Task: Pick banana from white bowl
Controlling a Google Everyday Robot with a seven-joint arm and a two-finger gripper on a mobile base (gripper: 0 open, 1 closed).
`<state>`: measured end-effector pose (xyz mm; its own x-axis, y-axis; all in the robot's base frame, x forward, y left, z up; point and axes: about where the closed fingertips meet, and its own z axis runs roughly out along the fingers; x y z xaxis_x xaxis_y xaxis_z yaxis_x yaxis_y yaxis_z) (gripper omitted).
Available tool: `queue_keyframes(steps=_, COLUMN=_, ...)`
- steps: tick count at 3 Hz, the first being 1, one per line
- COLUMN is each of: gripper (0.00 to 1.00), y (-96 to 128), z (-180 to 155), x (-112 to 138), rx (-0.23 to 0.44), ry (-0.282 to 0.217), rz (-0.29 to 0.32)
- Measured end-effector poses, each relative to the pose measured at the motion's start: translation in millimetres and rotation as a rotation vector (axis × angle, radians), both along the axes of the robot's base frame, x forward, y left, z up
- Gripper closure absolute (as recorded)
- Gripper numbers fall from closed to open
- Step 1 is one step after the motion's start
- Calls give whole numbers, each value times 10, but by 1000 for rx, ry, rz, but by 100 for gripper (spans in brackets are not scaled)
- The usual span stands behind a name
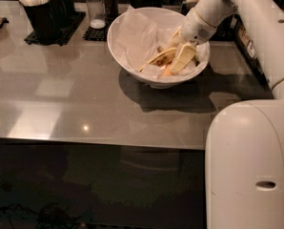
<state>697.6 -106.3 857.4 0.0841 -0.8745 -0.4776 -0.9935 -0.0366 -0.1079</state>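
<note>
The grey surface [85, 94] carries the white bowl [130, 67] near its far edge. The white arm [256, 18] reaches in from the right. Inside the bowl, on crinkled paper [137, 37], lies the banana [161, 57], just beside the tool [181, 58]. The tool is apart, not yet clamped.

Gripper [181, 61] sits inside white bowl [114, 46] on its 3 o'clock side, just beside banana [162, 57]. Arm [256, 27] blocks bowl's 1–3 o'clock. Shakers [101, 6] close at 11, black cutlery holders [49, 13] farther out at 10. Table [75, 104] bare from 9 round to 6. Robot body [249, 166] fills 5 o'clock.
</note>
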Motion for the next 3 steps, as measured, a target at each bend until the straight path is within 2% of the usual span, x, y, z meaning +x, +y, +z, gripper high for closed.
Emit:
queue_keyframes(steps=1, gripper=92, y=0, z=46, x=0, rx=0, ry=0, rz=0)
queue_keyframes(steps=2, gripper=100, y=-95, z=271, x=-50, rx=-3, ry=-54, rz=-24)
queue_keyframes(steps=3, gripper=100, y=-224, z=637, x=-215, rx=1, ry=-99, rz=-70)
